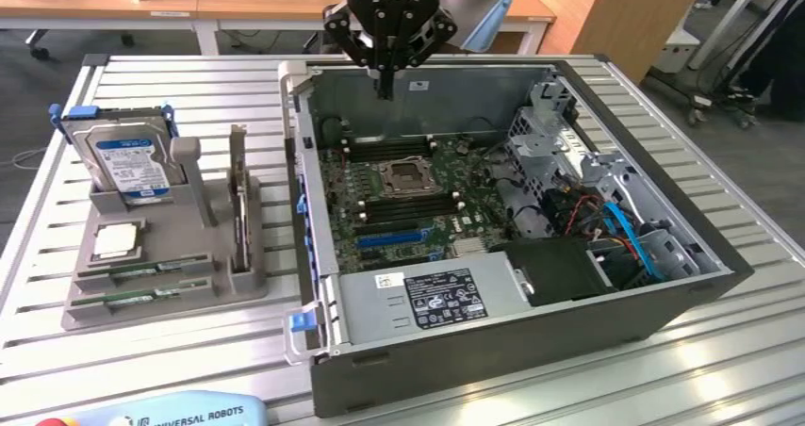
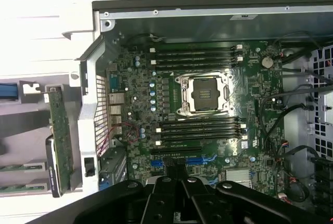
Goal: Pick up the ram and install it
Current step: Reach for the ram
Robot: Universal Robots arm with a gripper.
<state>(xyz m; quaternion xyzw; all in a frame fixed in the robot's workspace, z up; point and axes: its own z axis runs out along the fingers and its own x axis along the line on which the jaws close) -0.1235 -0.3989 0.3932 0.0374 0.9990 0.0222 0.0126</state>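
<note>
While the gripper (image 1: pixel 384 90) hangs over the far end of the open computer case (image 1: pixel 566 346), its fingers are pressed together with nothing seen between them. Wrist view has the gripper (image 2: pixel 178 174) closed too, looking down on the motherboard (image 2: pixel 140 146). Ram (image 1: pixel 141 273) lies flat in a slot of the grey holder (image 1: pixel 226 289), on the exterior view's left, outside the case and well apart from the gripper. Second stick (image 1: pixel 139 297) like it sits just nearer, in the next slot. Same holder: square silver processor (image 1: pixel 116 240) just beyond the ram, blue-labelled hard drive (image 1: pixel 126 162) upright at the far end, thin card (image 1: pixel 237 200) on edge along the holder's right side. Inside the case: CPU socket (image 1: pixel 405 176) mid-board, black memory slots (image 1: pixel 390 146) on its far side, more on its near side. Grey power supply (image 1: pixel 421 299) at the near end, blue cables (image 1: pixel 625 233) on the right. All on a slotted aluminium table (image 1: pixel 164 77).
</note>
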